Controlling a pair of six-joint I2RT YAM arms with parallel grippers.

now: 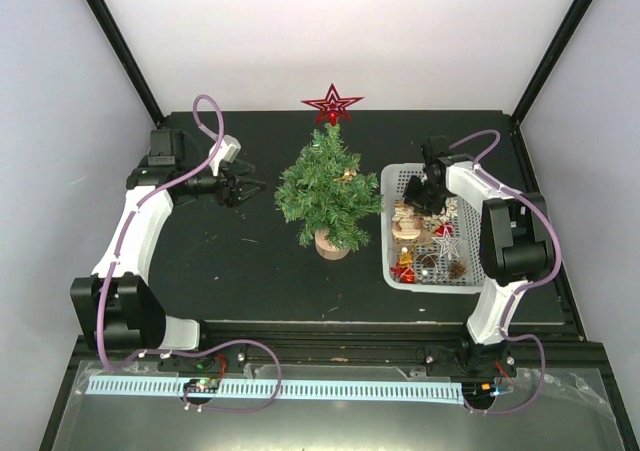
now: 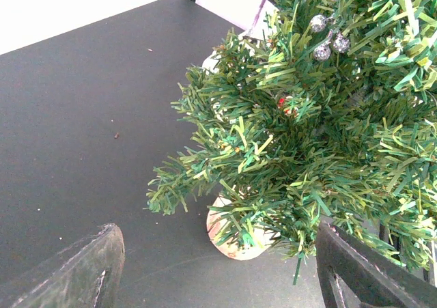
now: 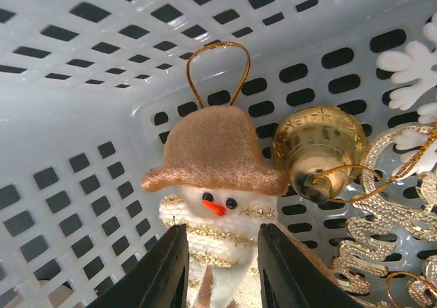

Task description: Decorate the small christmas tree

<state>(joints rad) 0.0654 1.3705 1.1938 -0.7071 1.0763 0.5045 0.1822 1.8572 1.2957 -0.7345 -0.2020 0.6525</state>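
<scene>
White walls close in a black tabletop (image 1: 230, 271). The tree (image 1: 328, 186) stands upright at its middle, between the two arms and just left of the basket (image 1: 392, 271). A red star (image 1: 332, 104) sits at its top, and small silver balls (image 2: 326, 38) hang among the needles.

The tree looks light and a bit top-heavy on its round wooden base (image 2: 229, 236), so a push high up would likely tip it. The bristly branches seem soft and springy and should bend rather than break. The stiff base or the trunk is the sound place to hold it, and branch tips suit hanging loops.

The left pincer (image 1: 240, 189) hovers spread wide and empty, aimed at the tree's lower branches.

The white slotted basket holds the ornaments: a snowman (image 3: 215, 178) in a tan hat with a gold loop, a gold bell (image 3: 317, 147) beside it, a white snowflake (image 3: 413, 69) and gold glitter pieces (image 3: 382, 253). The right pincer (image 3: 222, 274) reaches into the basket and is closing over the snowman's soft body below the scarf.
</scene>
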